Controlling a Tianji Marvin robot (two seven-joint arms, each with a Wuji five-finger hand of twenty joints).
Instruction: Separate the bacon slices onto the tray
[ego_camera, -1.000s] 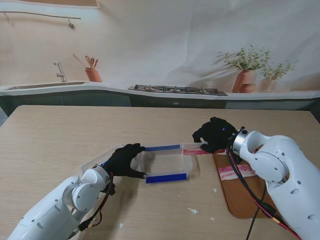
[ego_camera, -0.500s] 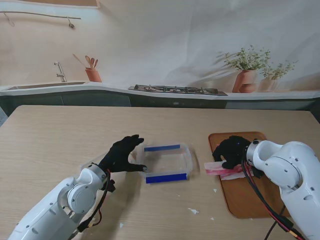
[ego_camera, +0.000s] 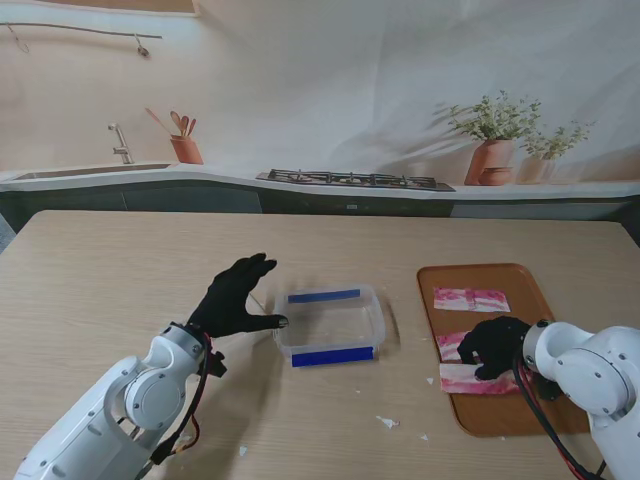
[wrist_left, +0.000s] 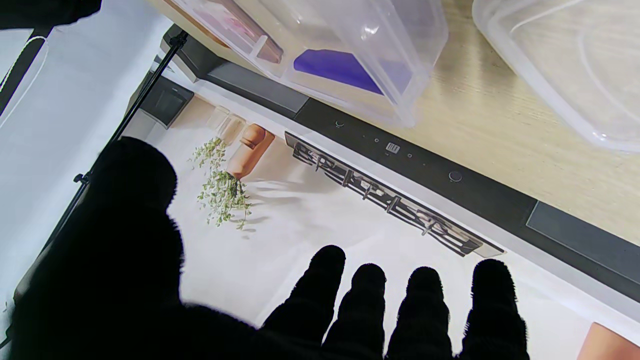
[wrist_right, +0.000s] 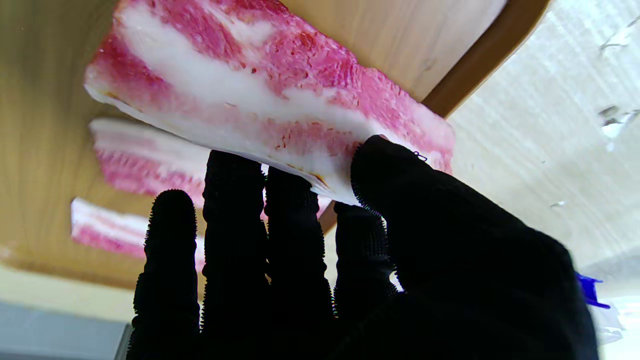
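Note:
My right hand (ego_camera: 497, 346) is shut on a pink-and-white bacon slice (ego_camera: 468, 378) at the near part of the brown tray (ego_camera: 525, 290). The right wrist view shows the thumb and fingers pinching this slice (wrist_right: 270, 100) by one end, just over the tray's edge. Two other slices lie flat on the tray, one in the middle (ego_camera: 452, 345) and one at the far end (ego_camera: 471, 299). My left hand (ego_camera: 235, 298) hovers open with spread fingers to the left of the clear plastic container (ego_camera: 331, 326), which has blue tape on its rims.
A clear lid (wrist_left: 575, 65) lies on the table beside the container (wrist_left: 350, 50). Small white scraps (ego_camera: 388, 422) dot the table nearer to me than the container. The tray sits close to the table's right edge.
My right hand carried the bacon slice from the container's right rim to the tray and then nearer to me. My left hand rose with its fingers spread.

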